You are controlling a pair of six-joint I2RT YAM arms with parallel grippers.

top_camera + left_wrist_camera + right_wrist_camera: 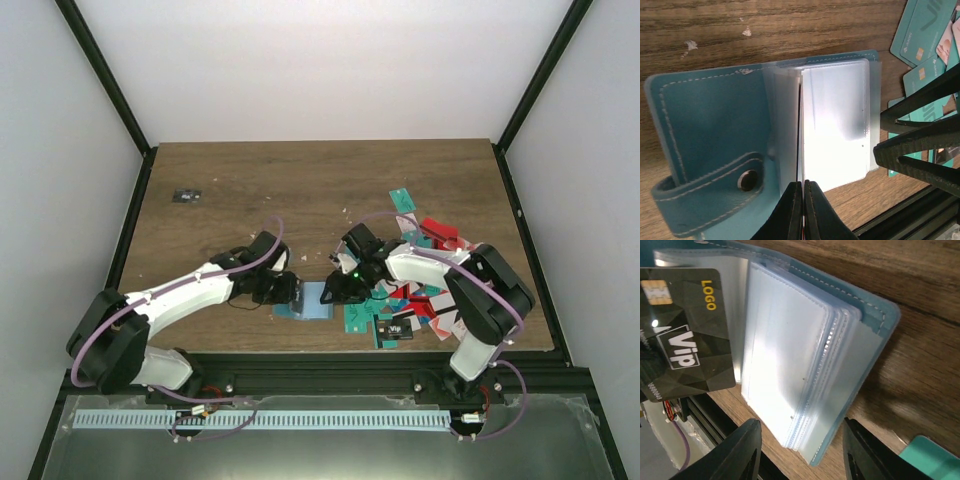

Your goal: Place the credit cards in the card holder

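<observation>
The blue-grey card holder [312, 300] lies open on the table, its clear sleeves fanned out [835, 120] [790, 355]. My left gripper [290, 290] [803, 197] is shut on a black VIP card [685, 335] held on edge. In the left wrist view the card is a thin dark line [800, 125] at the sleeves' left edge. My right gripper [337, 287] [800, 426] is open, its jaws either side of the sleeve stack's near corner; its fingers [920, 100] show at the right of the left wrist view. Several credit cards [420, 290], mostly teal and red, lie in a heap to the right.
Another black VIP card [397, 328] lies near the table's front edge. Teal cards [925, 25] lie just right of the holder. A tiny black object [186, 195] sits at the far left. The black front rail [705, 420] runs close below the holder.
</observation>
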